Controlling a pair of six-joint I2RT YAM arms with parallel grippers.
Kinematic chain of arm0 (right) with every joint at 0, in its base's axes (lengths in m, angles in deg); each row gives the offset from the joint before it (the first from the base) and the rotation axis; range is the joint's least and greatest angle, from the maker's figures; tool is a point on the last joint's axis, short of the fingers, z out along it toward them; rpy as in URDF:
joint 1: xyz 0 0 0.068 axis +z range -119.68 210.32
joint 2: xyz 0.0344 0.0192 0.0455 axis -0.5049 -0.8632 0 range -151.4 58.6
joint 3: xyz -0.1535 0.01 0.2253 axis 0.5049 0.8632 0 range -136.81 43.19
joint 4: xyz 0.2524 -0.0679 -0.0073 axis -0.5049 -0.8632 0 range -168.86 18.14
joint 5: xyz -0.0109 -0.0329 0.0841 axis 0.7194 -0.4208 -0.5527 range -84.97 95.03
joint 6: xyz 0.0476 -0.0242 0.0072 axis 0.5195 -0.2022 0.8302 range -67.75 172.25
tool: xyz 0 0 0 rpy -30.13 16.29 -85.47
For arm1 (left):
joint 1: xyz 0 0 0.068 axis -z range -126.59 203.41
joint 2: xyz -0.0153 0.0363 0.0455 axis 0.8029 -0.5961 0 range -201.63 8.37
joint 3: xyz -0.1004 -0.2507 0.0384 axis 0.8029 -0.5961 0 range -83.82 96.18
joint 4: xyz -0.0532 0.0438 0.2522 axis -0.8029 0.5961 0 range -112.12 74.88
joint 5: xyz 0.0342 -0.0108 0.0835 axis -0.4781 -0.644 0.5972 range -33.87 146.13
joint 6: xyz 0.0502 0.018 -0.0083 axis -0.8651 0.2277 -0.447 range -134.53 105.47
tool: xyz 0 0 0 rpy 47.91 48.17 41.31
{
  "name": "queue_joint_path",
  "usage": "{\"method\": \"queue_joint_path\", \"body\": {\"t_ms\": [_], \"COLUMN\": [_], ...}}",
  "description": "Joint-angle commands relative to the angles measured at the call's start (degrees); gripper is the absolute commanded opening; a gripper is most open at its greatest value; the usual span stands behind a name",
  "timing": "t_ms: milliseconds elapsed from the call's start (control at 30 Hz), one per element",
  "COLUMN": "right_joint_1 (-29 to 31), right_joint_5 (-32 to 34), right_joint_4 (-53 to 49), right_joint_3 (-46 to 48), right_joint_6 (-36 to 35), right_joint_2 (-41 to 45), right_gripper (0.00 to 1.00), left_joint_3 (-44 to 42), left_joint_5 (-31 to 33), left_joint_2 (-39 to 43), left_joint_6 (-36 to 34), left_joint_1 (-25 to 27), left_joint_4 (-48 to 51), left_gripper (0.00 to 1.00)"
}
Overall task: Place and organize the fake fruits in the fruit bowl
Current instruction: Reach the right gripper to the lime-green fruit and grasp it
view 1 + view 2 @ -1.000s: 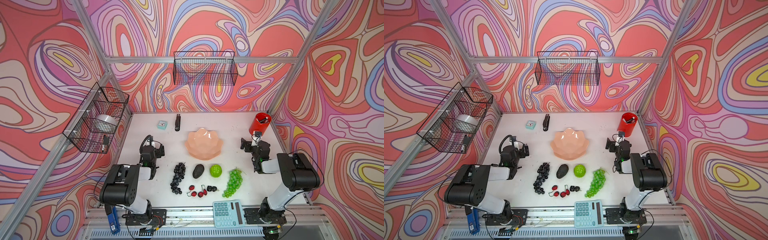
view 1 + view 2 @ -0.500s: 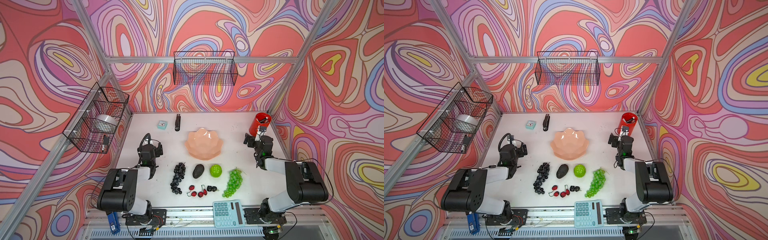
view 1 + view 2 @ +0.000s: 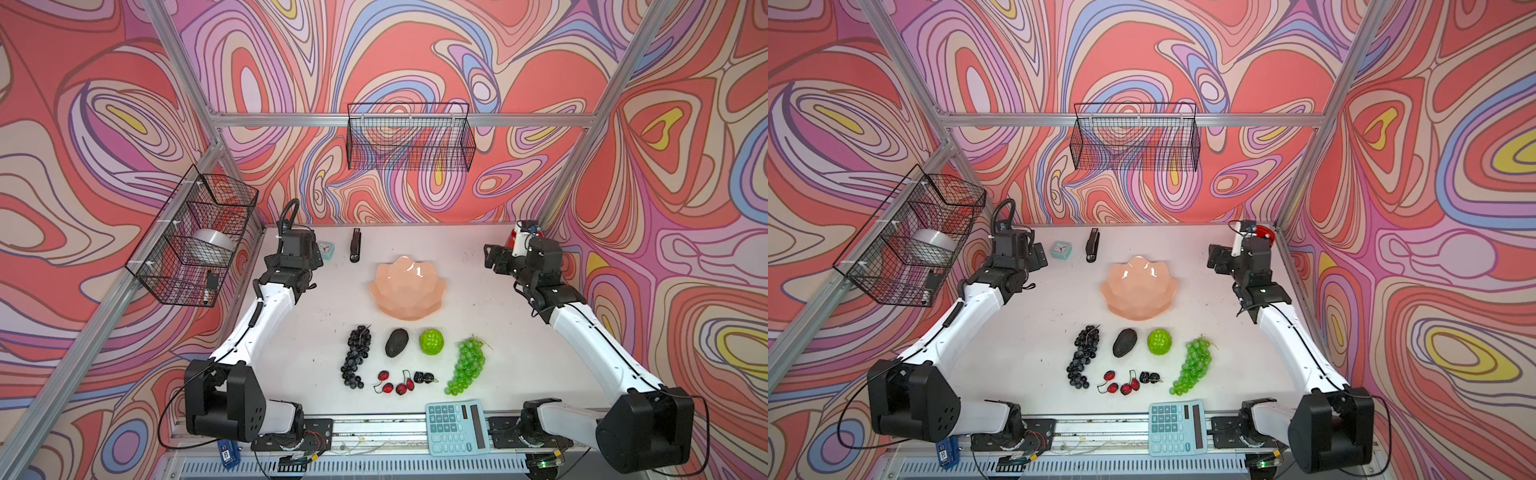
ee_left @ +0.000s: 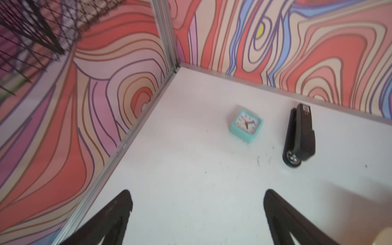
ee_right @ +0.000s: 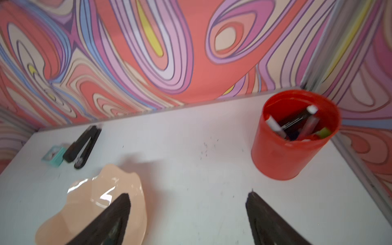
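The peach-pink fruit bowl sits mid-table. All the fruits lie on the table in front of it in 2 rows: dark purple grape bunch, avocado, lime-green ball and green grape bunch, then cherries and black berries. The red cup holds pens. The side wire basket holds a white bowl. The left gripper and right gripper hover spread wide, gripping nothing.
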Motion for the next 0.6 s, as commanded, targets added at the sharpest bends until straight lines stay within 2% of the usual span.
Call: {"method": "queue_joint_path", "body": {"t_ms": [0,100,167,300,400,567], "right_joint_1": [6.08,12.74,18.26,28.74,31.74,32.15], "right_joint_5": [-3.0,-5.32,-4.24,-3.01,-2.14,-0.77], "right_joint_4": [-17.58,-22.09,-24.14,-25.76,-26.43,-25.53], "right_joint_3": [-2.2,-0.5,0.46,1.49,1.62,1.71], "right_joint_6": [1.32,4.1,5.99,9.48,11.59,10.65], "right_joint_2": [-0.38,-0.44,-0.79,-4.17,-7.71,-12.42], "right_gripper": [0.88,0.88,0.93,0.94,0.95,0.97], "left_joint_3": [1.76,2.28,2.02,-1.18,-2.75,-5.59], "left_joint_5": [-0.78,-5.39,-7.49,-9.76,-10.09,-11.63], "left_joint_2": [-0.49,-0.48,-0.15,1.31,2.19,4.86], "left_joint_6": [5.58,7.25,7.94,8.93,9.56,9.74], "left_joint_1": [4.14,6.44,7.51,8.23,8.23,8.21], "left_joint_4": [13.65,15.76,16.43,15.19,14.97,12.22], "left_gripper": [1.0,1.0,1.0,1.0,1.0,1.0]}}
